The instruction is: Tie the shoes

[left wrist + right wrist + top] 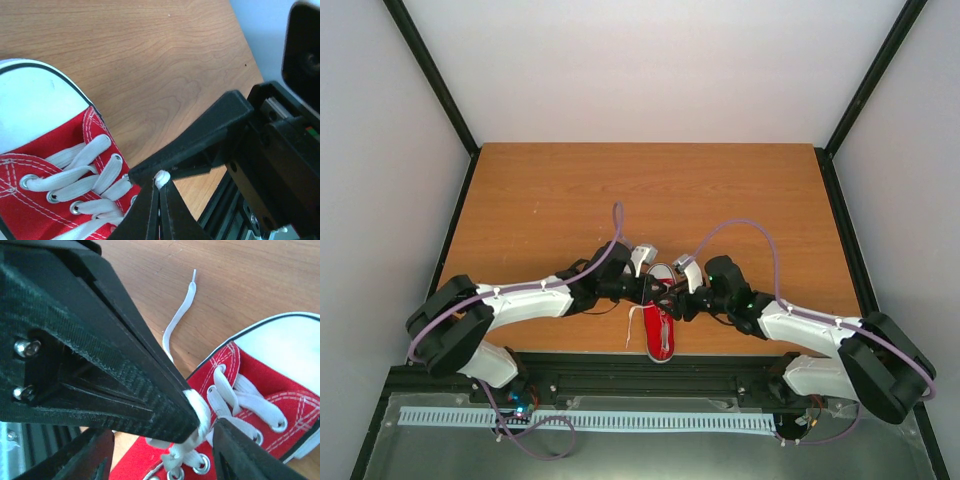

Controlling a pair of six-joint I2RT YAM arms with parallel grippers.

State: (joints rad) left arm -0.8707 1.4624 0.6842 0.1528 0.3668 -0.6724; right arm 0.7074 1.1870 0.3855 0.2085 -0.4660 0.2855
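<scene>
As laces (pixel 176 320) trail, red sneaker (pixel 15 220), white toecap (pixel 35 105)

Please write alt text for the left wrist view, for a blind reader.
The left gripper, shut, pinches a white lace beside a red sneaker with a white toe cap, on a wooden table. A black finger of the right gripper stands close on the right.

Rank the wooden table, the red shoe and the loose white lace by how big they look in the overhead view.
1. wooden table, by far the largest.
2. red shoe, small, partly hidden under the two hands.
3. loose white lace, a thin strand beside the shoe.
</scene>
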